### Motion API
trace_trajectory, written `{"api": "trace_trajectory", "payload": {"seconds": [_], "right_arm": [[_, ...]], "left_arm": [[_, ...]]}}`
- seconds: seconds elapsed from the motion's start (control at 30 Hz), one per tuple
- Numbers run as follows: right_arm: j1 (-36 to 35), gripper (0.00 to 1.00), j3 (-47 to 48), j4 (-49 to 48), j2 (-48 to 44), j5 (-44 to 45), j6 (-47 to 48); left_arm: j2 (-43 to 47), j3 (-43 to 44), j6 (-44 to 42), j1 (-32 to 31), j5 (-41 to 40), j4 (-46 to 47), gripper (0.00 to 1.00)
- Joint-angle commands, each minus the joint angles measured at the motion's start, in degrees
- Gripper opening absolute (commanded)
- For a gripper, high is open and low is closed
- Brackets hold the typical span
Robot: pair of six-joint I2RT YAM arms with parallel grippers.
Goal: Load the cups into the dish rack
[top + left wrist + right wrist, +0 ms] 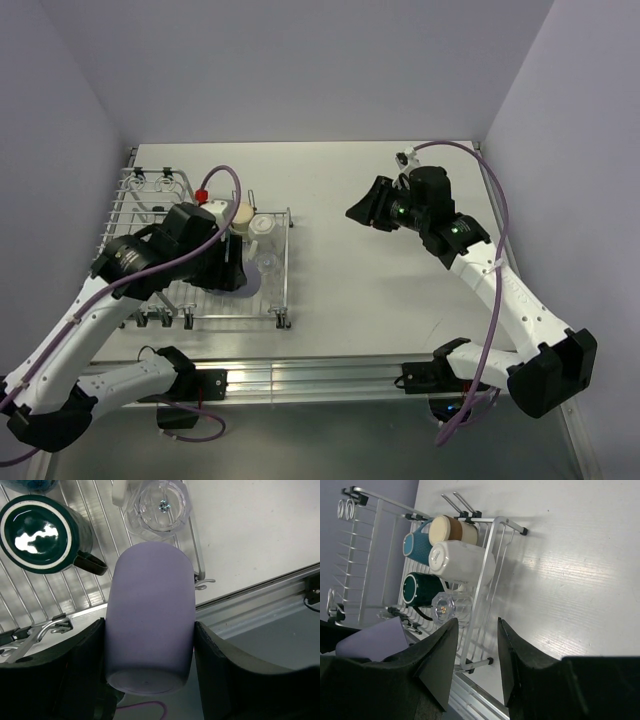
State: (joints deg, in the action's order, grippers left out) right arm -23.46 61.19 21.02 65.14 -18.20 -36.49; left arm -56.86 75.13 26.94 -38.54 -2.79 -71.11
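My left gripper (150, 652) is shut on the lavender cup (150, 615), holding it upside down above the near right part of the silver wire dish rack (95, 587). In the rack lie the dark teal mug (42, 535) and the clear glass tumbler (160, 507). The right wrist view shows the brown metal-lined cup (451, 529), light blue mug (417, 544), white mug (462, 560), teal mug (420, 590) and tumbler (445, 607) grouped in the rack (490, 555). My right gripper (360, 212) is open and empty, above the table to the right of the rack (150, 215).
An aluminium rail (320, 375) runs along the table's near edge, just beyond the rack's feet. Wire loops (160, 185) stand at the rack's far left corner. Purple cables (225, 185) arc over the left arm. Walls close in at the back and sides.
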Motion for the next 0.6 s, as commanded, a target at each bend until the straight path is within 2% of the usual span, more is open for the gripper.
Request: {"api": "trace_trajectory", "payload": {"seconds": [0.0, 0.57], "right_arm": [[0.26, 0.45, 2.18, -0.36, 0.16, 1.23, 1.77], [0.79, 0.45, 0.86, -0.54, 1.21, 0.71, 3.53]], "left_arm": [[-2.37, 0.8, 1.19, -1.27, -3.01, 0.45, 0.0], [-11.08, 1.33, 2.94, -2.68, -8.99, -0.34, 0.0]]}}
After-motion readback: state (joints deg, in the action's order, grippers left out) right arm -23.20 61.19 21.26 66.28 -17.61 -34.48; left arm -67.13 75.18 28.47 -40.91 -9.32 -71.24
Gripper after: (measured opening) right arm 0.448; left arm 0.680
